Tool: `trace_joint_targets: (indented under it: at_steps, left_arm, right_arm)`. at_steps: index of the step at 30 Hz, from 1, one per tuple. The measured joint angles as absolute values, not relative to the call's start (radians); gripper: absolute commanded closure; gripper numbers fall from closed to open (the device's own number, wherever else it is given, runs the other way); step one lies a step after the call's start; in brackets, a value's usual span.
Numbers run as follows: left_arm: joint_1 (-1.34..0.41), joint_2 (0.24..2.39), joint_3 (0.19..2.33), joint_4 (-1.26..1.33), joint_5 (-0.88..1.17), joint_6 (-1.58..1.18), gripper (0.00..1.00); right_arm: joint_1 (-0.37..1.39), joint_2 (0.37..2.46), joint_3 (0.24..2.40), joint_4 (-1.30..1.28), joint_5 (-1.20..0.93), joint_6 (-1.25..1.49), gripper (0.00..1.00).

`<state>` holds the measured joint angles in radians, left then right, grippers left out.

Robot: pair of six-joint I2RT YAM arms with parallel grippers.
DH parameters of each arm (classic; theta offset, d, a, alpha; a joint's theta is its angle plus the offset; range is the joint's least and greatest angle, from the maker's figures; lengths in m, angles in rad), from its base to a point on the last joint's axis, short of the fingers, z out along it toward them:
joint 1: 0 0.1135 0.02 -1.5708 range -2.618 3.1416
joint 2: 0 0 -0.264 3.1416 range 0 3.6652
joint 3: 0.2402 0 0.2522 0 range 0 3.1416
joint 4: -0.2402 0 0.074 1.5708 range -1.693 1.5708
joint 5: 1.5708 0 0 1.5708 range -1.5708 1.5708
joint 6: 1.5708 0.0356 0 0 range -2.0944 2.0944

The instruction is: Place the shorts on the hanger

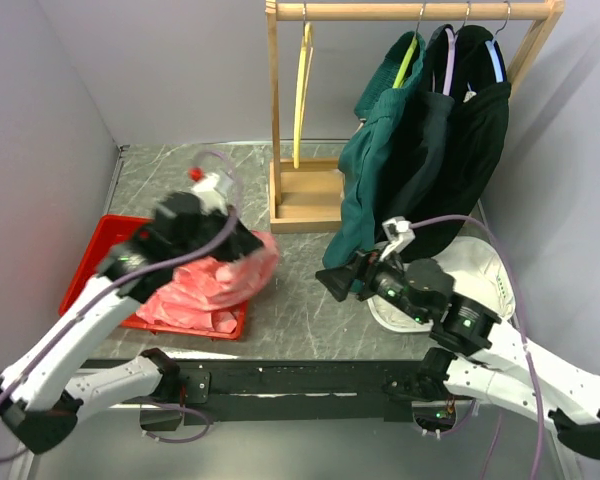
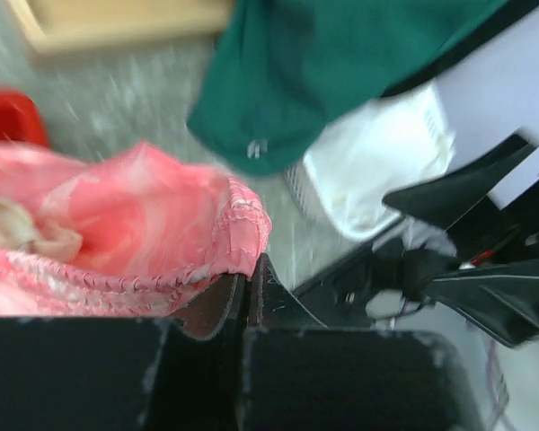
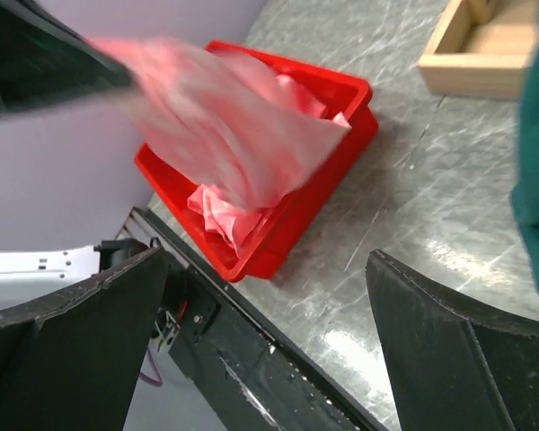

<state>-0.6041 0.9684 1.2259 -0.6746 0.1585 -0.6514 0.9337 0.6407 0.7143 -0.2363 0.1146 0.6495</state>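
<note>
Salmon-pink fabric is the story at the near side of the table (image 1: 300, 310): the left gripper (image 2: 249, 292) has its fingers pressed together on the stitched edge of the shorts (image 1: 220, 285), pinching one corner of the hem or waistband, I can't tell which. In the left wrist view the cloth bunches right above the closed tips. From overhead, the held end is up and out over the right rim of the red tray (image 1: 90, 260), while the rest of the garment sags back into the tray.

Across the gap, the right gripper (image 1: 338, 280) is spread wide and holding nothing. It points at the pink cloth, near it but not touching, and its own camera shows the shorts draped from the other arm over the tray.

Just behind the right arm stands a white basket (image 1: 480, 265). Further back stands the wooden rack (image 1: 410, 10), with dark green garments (image 1: 420, 140) on its right side and the yellow hanger (image 1: 300, 90) dangling bare on the left, well apart from the shorts.

So my read: the pick-up is under way, one corner secured. What's left looks like nearly everything, namely a second grip, spreading the shorts out, carrying them back to the rack, and getting them onto that hanger.
</note>
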Motion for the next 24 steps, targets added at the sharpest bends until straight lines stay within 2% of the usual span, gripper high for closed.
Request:
trace_joint_targets:
  at_steps: [1,3,6,7,10,13,19,24]
  left_arm:
    - [-0.636,0.98,1.196,-0.657,0.147,-0.662,0.8]
    - [-0.71,1.013,1.131,-0.616,0.118,-0.683,0.72]
    - [-0.789,1.075,1.068,-0.564,0.069,-0.705,0.47]
    - [-0.809,1.102,1.06,-0.556,0.048,-0.713,0.33]
    - [-0.841,1.163,1.058,-0.554,-0.027,-0.73,0.23]
    - [-0.842,1.168,1.058,-0.589,-0.126,-0.754,0.23]
    - [-0.838,1.076,1.059,-0.733,-0.351,-0.825,0.29]
    - [-0.723,1.068,1.063,-0.861,-0.472,-0.843,0.34]
  right_arm:
    - [0.95,0.662,0.714,-0.224,0.126,0.654,0.03]
    - [0.977,0.701,0.714,-0.212,0.147,0.662,0.05]
    - [1.015,0.769,0.704,-0.174,0.179,0.68,0.08]
    - [1.023,0.784,0.699,-0.166,0.187,0.684,0.08]
    - [1.048,0.839,0.684,-0.138,0.222,0.706,0.11]
    - [1.068,0.902,0.675,-0.118,0.259,0.73,0.14]
    - [1.105,1.016,0.67,-0.11,0.34,0.783,0.19]
    - [1.114,1.06,0.641,-0.118,0.409,0.846,0.21]
